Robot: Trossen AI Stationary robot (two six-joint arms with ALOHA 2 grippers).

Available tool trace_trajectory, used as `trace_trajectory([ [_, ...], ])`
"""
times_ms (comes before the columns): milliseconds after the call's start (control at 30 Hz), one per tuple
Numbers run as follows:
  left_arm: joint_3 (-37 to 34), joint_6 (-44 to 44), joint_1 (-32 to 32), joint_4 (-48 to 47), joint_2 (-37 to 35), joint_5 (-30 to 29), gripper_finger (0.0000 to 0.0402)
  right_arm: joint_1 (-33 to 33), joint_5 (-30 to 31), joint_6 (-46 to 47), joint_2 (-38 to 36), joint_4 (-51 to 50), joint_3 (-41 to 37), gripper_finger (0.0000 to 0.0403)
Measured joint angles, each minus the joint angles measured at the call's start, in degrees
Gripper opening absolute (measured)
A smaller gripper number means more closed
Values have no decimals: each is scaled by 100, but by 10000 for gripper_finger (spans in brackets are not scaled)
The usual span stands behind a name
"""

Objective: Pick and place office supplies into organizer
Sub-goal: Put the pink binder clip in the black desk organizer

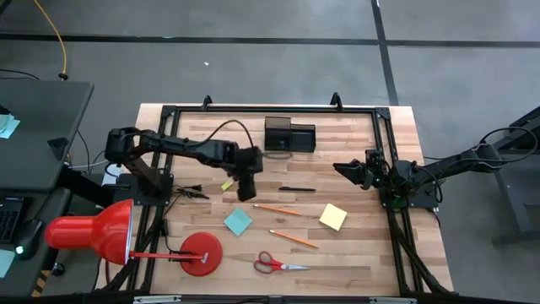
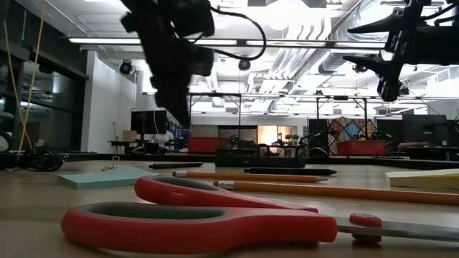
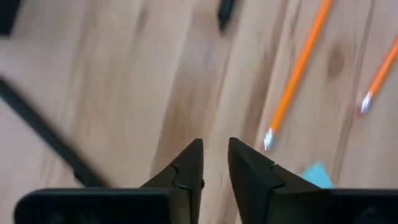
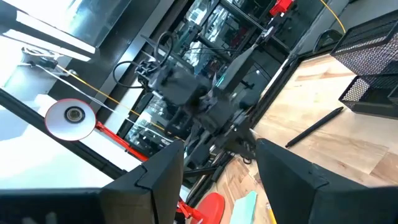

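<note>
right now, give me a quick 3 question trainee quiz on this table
1. True or false: the scissors already lie inside the organizer.
2. Which pad lies closer to the left gripper? A. blue pad B. yellow pad
3. Fill in: the right gripper hangs above the table with its fingers ____.

Key: 1. False, they lie on the table at the near edge, far from the organizer. 2. A. 3. open.
</note>
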Motion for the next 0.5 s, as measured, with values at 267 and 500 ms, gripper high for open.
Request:
trace_trajectory([
  [267,0,-203,-595,-1119,-93,-372,116,0,-4,-18,0,-247,2,193],
  [500,-111,-785,-818,-1311,-98,-476,133,-1,-46,-22,-1,-311,2,193],
])
